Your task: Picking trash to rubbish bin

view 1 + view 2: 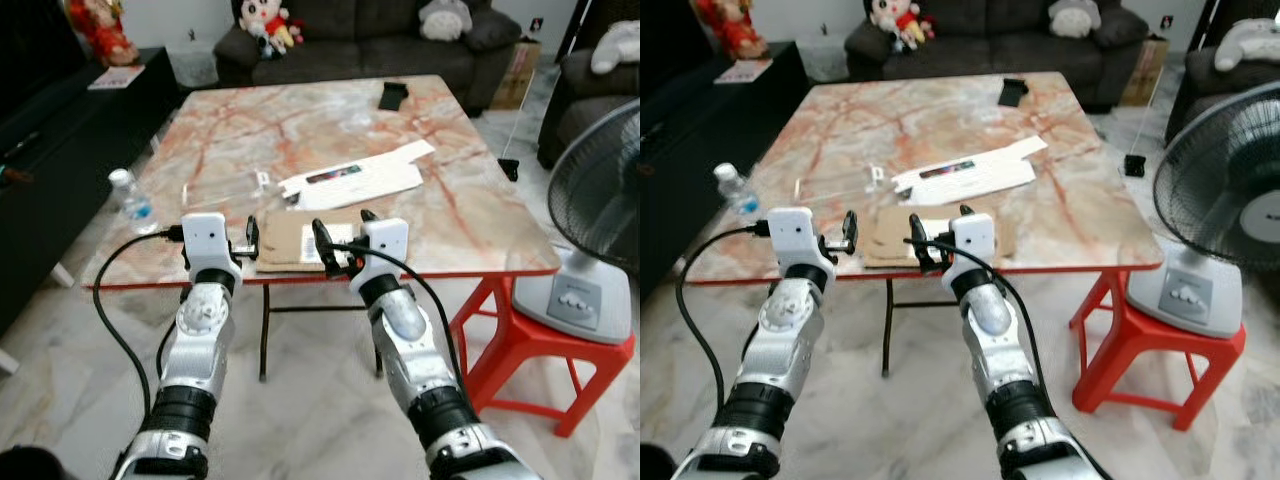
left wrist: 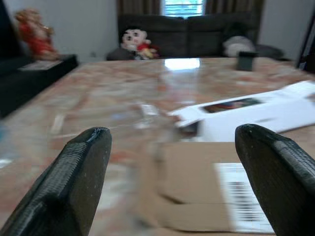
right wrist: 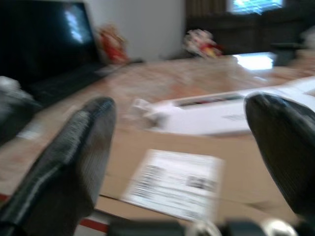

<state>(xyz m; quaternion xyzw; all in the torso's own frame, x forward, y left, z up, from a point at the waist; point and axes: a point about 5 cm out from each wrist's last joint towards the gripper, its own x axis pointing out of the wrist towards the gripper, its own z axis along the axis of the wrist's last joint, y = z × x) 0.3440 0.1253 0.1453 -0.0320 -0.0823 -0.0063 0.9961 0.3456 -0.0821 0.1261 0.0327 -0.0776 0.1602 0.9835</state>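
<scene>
A marble-patterned surface with a red rim stands before the robot, and both arms reach toward its near edge. The left pincer hovers at that edge with its fingers spread apart and nothing between them, just beside the near left corner of a flattened brown cardboard piece bearing a white barcode label. The right pincer is over the same cardboard, its fingers also apart and empty, the label lying below them. Just beyond the cardboard, toward the middle of the surface, lies a flattened white carton, with a small clear plastic scrap beside its left end. A plastic water bottle stands near the left edge. A dark object rests near the far edge. A fan sits on a red stool past the right edge.
</scene>
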